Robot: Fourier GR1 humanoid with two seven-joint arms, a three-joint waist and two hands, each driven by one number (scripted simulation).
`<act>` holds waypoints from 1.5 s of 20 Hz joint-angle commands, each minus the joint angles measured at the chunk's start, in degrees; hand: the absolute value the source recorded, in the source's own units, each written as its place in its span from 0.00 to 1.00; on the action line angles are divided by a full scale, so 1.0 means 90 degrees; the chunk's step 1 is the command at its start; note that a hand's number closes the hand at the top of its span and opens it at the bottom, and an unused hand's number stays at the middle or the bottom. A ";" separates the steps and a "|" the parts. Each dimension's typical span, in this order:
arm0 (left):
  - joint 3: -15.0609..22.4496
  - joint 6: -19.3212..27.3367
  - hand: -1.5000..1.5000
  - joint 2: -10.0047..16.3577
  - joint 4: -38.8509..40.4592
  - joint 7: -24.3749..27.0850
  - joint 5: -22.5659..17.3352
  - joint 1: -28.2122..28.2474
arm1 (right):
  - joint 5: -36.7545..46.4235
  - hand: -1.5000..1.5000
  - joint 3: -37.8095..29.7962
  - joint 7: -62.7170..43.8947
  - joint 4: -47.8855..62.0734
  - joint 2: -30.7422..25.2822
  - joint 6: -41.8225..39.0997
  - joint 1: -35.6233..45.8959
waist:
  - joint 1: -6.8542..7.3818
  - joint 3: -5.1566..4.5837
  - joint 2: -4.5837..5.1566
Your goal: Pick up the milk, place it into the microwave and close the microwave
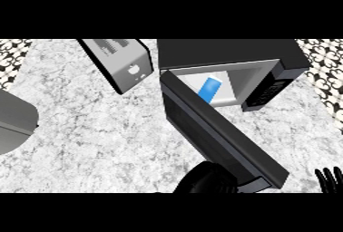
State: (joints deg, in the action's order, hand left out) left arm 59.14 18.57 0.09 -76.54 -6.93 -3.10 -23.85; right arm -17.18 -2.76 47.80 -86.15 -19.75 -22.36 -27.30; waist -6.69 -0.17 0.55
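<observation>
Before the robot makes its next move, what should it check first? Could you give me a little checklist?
1. Milk inside the microwave: ok, the blue and white carton sits in the cavity.
2. Milk clear of the doorway: ok, as far as this view shows.
3. Door closed: not ok, it stands wide open.
4. Left hand at the door's free end: ok; whether it touches the door, cannot tell.
5. Right hand out of the door's swing: ok, it rests open at the lower right edge.
6. Toaster clear of the door: ok, it stands apart, to the left.
</observation>
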 commanded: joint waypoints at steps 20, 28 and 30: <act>-0.1546 0.1955 1.00 -0.0010 0.1405 0.1601 -0.2690 -0.2170 | -0.1253 0.00 0.0413 -0.0812 -0.1968 -0.0947 -0.0816 -0.0145 | -0.1138 -0.0018 0.0295; -0.1895 0.1917 1.00 -0.0010 0.2234 0.2031 -0.3221 -0.2758 | -0.1634 0.00 0.0425 -0.1164 -0.2351 -0.1108 -0.0766 -0.0205 | -0.1454 -0.0009 0.0427; -0.1995 0.1896 1.00 -0.0010 0.2351 0.2120 -0.3387 -0.2929 | -0.1704 0.00 0.0393 -0.1235 -0.2426 -0.1200 -0.0795 -0.0191 | -0.1504 -0.0007 0.0437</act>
State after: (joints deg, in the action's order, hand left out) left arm 43.10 35.90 0.06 -57.84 10.47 -31.21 -47.13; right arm -31.18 0.91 36.12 -106.99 -29.52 -27.08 -28.93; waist -18.95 -0.27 4.12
